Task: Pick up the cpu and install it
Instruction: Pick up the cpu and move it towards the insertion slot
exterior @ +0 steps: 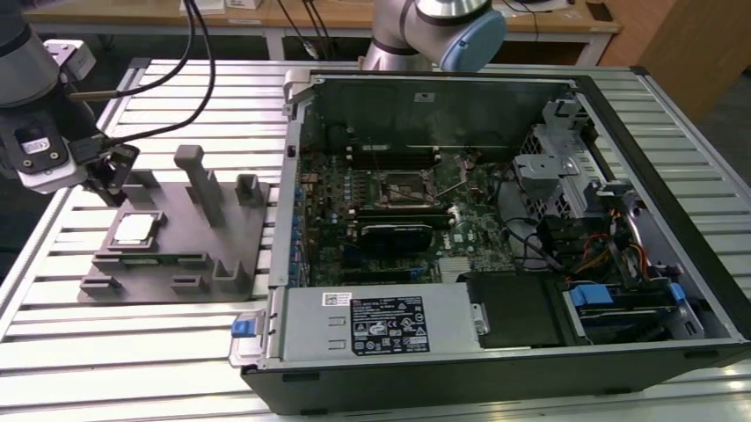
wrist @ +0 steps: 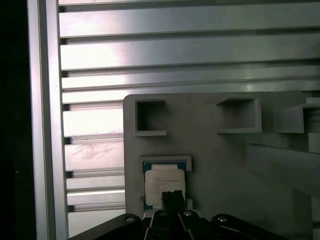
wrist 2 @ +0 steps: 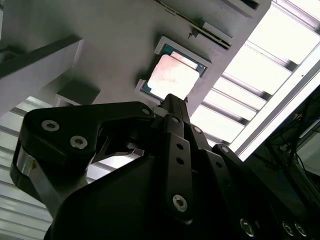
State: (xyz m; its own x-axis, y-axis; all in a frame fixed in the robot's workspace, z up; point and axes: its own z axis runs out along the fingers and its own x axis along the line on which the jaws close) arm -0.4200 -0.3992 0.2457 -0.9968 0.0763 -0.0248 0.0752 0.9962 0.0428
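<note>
Silvery cpu lies untouched near the closed gripper.

the arm is a smooth silver-grey tube with a round pale blue cap on its joint. the wrist housing is grey metal, and a light grey block with a small dark panel is fixed to it. thin black cables loop off it. the pincer is matte black. in the second wrist view its flat bars have rounded ends and are pinned with silver screws.
</note>
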